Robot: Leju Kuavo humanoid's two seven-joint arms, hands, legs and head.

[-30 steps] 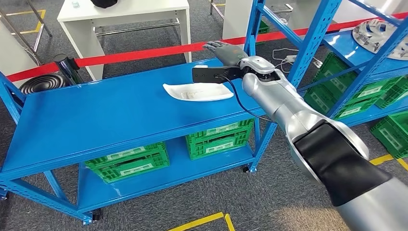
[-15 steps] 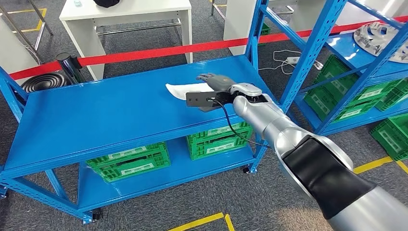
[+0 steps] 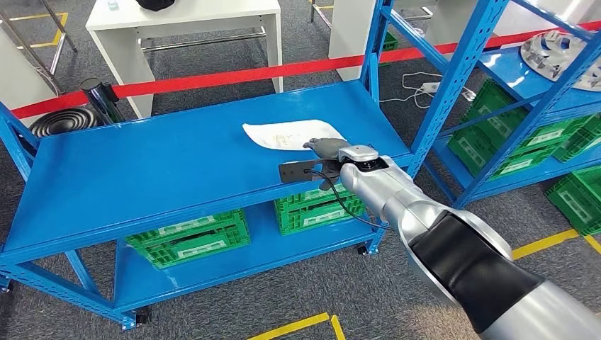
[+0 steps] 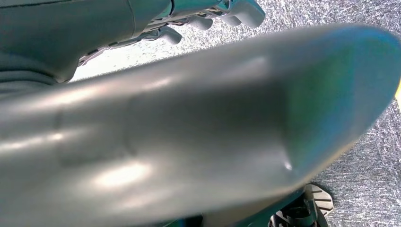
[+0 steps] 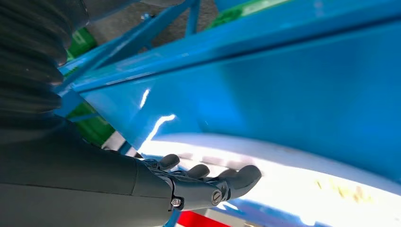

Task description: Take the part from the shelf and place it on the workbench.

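Observation:
The white curved part (image 3: 283, 133) lies flat on the top of the blue shelf (image 3: 156, 170), toward its right end. My right hand (image 3: 326, 149) sits at the part's near right edge, low over the shelf top, fingers apart and holding nothing. From the right wrist, the dark fingers (image 5: 208, 176) reach out beside the part's bright white rim (image 5: 307, 189), with the blue shelf (image 5: 283, 94) beyond; whether they touch the rim is unclear. My left hand (image 4: 208, 16) hangs over grey carpet, fingers loosely spread, nothing in it.
Green crates (image 3: 188, 237) (image 3: 322, 204) stand on the lower level of the shelf. A second blue rack (image 3: 489, 42) rises at the right with a silver wheel-like part (image 3: 556, 53). Red barrier tape (image 3: 212, 76) and a white table (image 3: 177, 18) lie behind.
My right hand has come from behind the part, across it, down to its near right edge. The part still lies on the shelf top.

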